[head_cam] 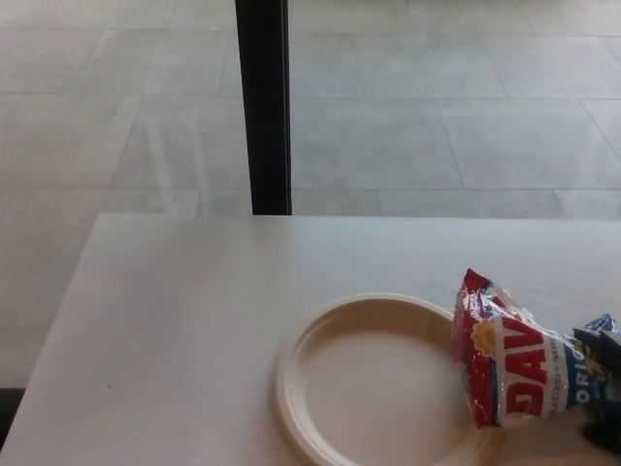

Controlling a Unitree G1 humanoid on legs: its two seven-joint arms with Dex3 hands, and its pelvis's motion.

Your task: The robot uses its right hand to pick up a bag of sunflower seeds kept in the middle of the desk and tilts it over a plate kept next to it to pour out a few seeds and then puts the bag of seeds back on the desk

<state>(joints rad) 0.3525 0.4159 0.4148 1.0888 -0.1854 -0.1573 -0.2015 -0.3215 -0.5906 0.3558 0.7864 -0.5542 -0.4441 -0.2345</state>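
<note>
Right robot hand (604,388) clamped on seed bag (519,366), its red end over the plate (291,374) rim.

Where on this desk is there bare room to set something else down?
The desk is bare left of the plate and along the far edge behind it. It is crowded at the right: the seed bag, held by the right hand, overlaps the plate's right rim.
</note>
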